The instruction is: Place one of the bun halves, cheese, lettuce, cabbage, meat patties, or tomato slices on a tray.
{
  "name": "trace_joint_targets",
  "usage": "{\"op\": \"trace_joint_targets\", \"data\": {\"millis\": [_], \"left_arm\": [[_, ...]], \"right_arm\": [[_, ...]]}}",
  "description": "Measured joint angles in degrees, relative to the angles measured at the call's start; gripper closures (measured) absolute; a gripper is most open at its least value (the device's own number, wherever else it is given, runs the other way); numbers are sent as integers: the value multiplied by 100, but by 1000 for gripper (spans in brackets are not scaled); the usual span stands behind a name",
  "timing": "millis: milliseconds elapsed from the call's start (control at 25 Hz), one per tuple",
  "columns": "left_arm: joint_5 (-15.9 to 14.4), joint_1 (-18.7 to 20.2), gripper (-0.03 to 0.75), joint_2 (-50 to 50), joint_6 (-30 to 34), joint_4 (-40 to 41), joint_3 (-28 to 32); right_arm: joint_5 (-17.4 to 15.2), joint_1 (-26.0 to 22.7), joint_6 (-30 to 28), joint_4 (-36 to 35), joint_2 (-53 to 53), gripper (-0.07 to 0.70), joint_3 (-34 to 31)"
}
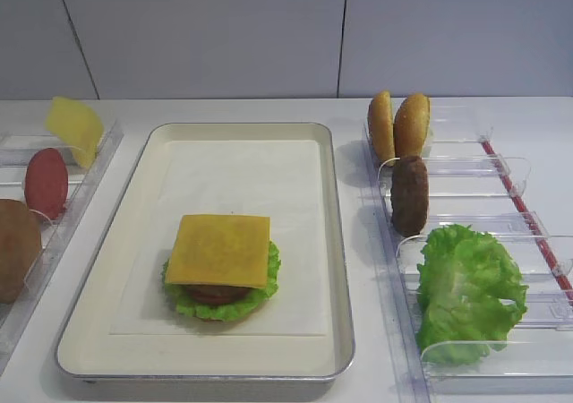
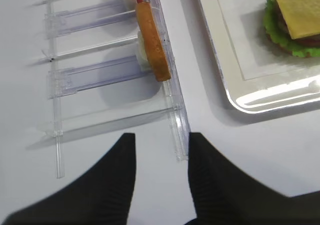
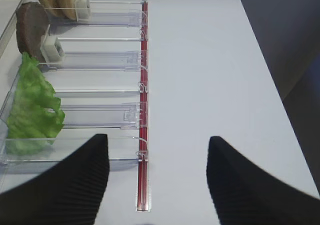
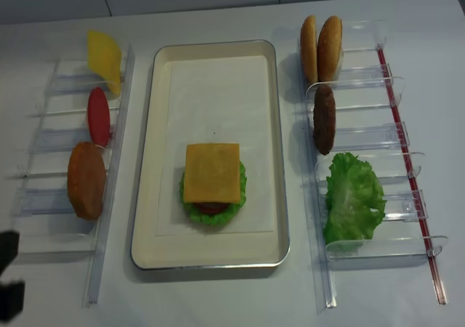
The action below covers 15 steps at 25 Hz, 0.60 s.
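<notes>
The metal tray (image 1: pixel 336 242) with its paper lining holds a stack: an orange cheese (image 1: pixel 219 249) slice on a dark red-brown disc (image 1: pixel 215 293) on lettuce (image 1: pixel 188 303). The right rack holds two bun halves (image 1: pixel 398 125), a meat patty (image 1: pixel 409 194) and more lettuce (image 1: pixel 467 287). The left rack holds a tomato slice (image 1: pixel 46 182). Cabbage is out of view. My left gripper (image 2: pixel 161 145) is open and empty at the near end of the left rack, low left of the tray (image 4: pixel 9 270). My right gripper (image 3: pixel 157 145) is open and empty, just right of the right rack.
The left clear rack (image 4: pixel 109 196) also holds a pale yellow slice (image 1: pixel 76 127) and an orange-brown breaded disc (image 4: pixel 86 179). The right clear rack (image 4: pixel 363 134) has a red strip (image 3: pixel 144 110) along its outer side. A grey wall stands behind the table.
</notes>
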<state>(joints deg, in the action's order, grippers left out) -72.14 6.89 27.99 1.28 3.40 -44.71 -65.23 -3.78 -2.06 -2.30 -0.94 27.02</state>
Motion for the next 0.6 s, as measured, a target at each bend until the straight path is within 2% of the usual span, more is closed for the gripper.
{"op": "trace_joint_targets", "data": {"millis": [400,600], "left_arm": [[-70,0,470,-2145,-95,-70,929],[-113,0,470,-2842,-94,-394,1278]], "right_arm": [[0,0,0,0,0,186,0],[0,0,11,0,0,186,0]]}}
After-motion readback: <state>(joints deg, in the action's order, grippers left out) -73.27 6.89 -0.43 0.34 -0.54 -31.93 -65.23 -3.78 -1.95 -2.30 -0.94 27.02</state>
